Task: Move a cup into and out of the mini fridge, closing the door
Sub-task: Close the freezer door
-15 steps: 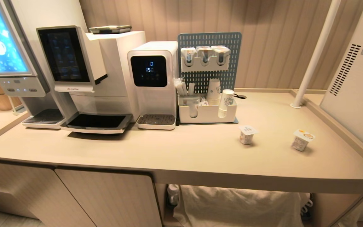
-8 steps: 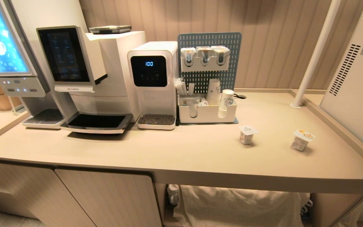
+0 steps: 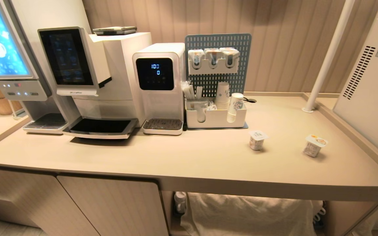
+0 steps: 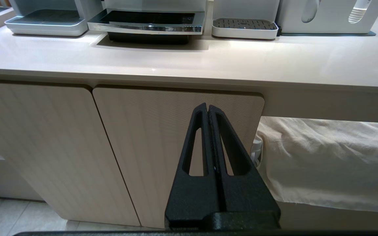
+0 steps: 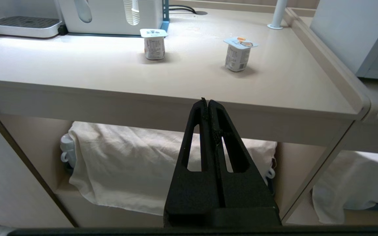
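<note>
Cups (image 3: 257,140) (image 3: 314,145) stand apart on our surface (image 3: 189,157), sealed, their labels too small to read. Fridge (image 3: 369,88) sits at three o'clock from them, vent slots and sticker facing us; its door is hidden. Dispenser (image 3: 158,86) at ten o'clock reads "100" over "0". Left hand (image 4: 208,108) and right hand (image 5: 207,102) hang below the surface's edge, both closed, empty.

Left gripper (image 4: 208,108), right gripper (image 5: 207,102): fingers together.

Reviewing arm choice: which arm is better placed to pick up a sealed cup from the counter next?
Probably the right. The right gripper sits shut below the counter edge facing both cups, with the mini fridge on that side. The left gripper faces cabinet doors.
</note>
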